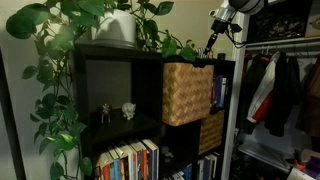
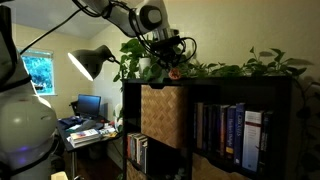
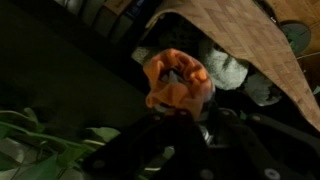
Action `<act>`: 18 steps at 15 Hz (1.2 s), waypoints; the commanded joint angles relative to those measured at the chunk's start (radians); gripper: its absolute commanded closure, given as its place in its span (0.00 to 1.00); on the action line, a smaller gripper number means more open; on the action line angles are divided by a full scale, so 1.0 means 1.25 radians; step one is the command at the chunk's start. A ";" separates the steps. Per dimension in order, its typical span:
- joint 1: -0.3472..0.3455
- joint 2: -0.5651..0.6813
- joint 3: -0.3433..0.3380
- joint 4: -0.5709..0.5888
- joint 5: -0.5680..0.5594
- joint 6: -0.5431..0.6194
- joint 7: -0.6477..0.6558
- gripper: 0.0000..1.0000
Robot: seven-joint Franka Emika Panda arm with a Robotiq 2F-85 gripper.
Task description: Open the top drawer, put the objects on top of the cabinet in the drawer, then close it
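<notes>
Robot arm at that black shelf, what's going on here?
A robot arm is working at the top of the black cabinet. Its end effector hangs just above the tan wicker drawer, which looks pulled out a little. The wrist view shows a small orange object pinched at its tip, close to the drawer's woven edge. It seems about to drop it in.

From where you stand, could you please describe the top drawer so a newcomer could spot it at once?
Look for the tall black cabinet with a leafy plant on top. In its upper row, the top drawer is a large tan wicker bin filling one cube. The woven bin just below it is smaller and darker.
</notes>
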 commanded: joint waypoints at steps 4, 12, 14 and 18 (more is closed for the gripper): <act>0.028 -0.013 -0.005 -0.082 0.050 0.041 -0.093 0.90; 0.035 -0.007 -0.009 -0.139 0.070 0.145 -0.232 0.56; 0.031 -0.007 -0.005 -0.140 0.062 0.149 -0.252 0.50; 0.019 -0.018 0.004 -0.129 0.040 0.139 -0.258 0.25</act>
